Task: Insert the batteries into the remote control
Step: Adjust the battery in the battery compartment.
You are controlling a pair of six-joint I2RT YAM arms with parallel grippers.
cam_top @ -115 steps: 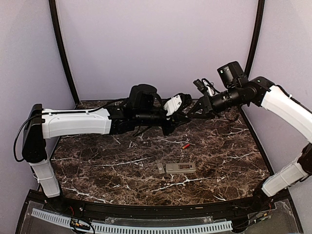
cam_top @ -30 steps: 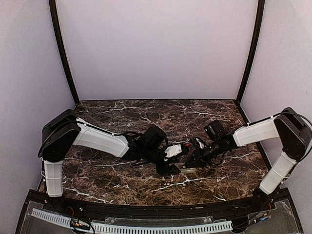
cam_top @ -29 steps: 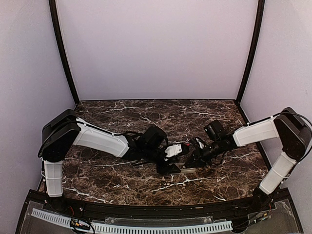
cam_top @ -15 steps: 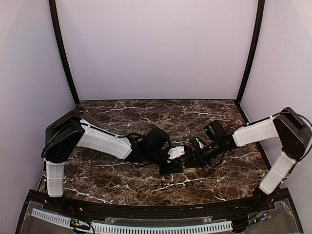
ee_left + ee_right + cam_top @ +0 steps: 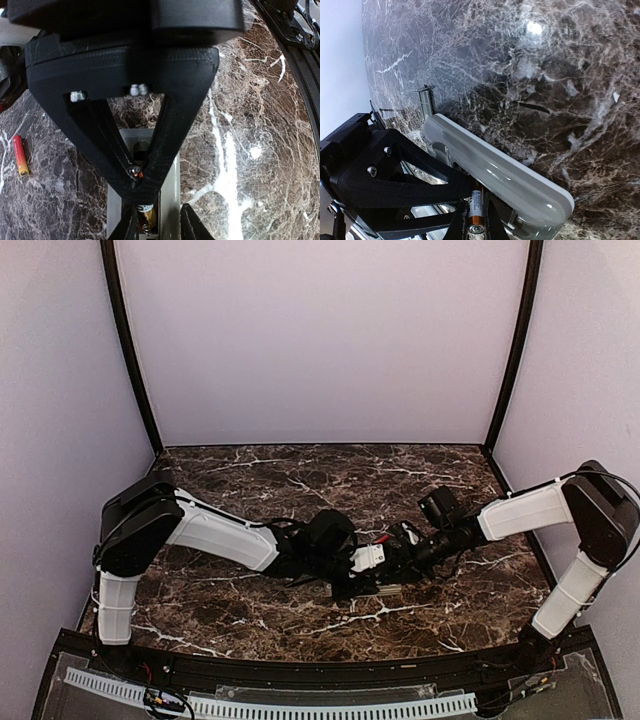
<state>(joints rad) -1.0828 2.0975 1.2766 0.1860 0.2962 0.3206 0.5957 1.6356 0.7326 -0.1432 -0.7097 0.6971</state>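
Red battery [image 5: 476, 204] lies beside grey remote control [image 5: 490, 172]; left claw [image 5: 136, 172] partly open, right claw [image 5: 474, 226] unclear.

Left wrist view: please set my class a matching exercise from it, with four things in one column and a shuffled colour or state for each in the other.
Things:
1. loose battery
2. remote
3. left gripper
4. table

Descriptions:
a. dark marble with white veins
b. black, fingertips apart above the remote
c. red, lying alone on the table
d. grey, lying with its battery recess uncovered

Pairs: 1-c, 2-d, 3-b, 4-a
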